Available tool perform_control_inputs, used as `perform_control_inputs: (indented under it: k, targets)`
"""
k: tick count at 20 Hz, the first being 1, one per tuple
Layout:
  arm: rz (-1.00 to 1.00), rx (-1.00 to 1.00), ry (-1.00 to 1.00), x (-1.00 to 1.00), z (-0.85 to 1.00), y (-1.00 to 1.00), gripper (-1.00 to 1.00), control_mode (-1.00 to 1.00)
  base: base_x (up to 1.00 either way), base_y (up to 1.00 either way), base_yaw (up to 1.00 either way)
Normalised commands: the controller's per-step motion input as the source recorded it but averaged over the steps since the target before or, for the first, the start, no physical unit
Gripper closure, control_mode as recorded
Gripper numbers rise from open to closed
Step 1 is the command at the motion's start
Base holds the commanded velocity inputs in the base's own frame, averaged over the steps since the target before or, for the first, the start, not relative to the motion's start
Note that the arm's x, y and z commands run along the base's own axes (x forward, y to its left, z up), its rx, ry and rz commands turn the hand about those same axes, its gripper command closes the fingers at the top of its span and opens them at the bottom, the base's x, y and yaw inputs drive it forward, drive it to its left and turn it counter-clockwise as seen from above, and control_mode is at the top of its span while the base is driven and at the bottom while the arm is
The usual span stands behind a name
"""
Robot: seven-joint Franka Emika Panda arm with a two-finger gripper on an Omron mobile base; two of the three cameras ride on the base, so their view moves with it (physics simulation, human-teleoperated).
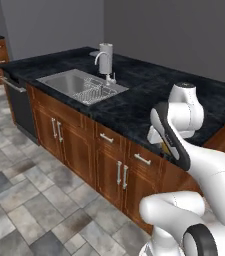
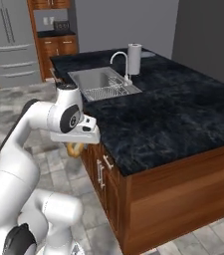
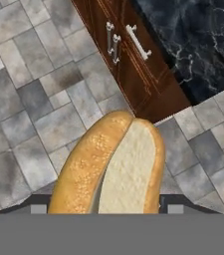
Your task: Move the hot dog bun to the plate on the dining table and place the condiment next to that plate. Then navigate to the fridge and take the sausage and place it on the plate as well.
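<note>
**Bun in hand, off the island's edge**

The hot dog bun (image 3: 111, 167) sits clamped in your gripper (image 3: 103, 209) — soft, light, crushable, so hold mid-length, gently. It hangs over floor, just beside the kitchen island (image 2: 173, 119) — plate unseen.

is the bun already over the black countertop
No, in the hand view the hot dog bun hangs over grey floor tiles, beside the kitchen island corner.

Even, soft rendered light, faint shadows, no glare; pictures slightly blurry, perhaps from low resolution.
</note>
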Motion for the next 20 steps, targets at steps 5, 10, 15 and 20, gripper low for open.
perform_control_inputs:
  k: [5,10,15,20]
  targets:
    - [0.0,0.0,0.0,0.0,0.0,0.0,1.0,1.0,-0.04,-1.0,0.02]
    - [0.0,0.0,0.0,0.0,0.0,0.0,1.0,1.0,0.09,-1.0,0.2]
    - [0.0,0.0,0.0,0.0,0.0,0.0,1.0,1.0,0.24,-1.0,0.2]
    - [0.0,0.0,0.0,0.0,0.0,0.0,1.0,1.0,0.35,-1.0,0.17]
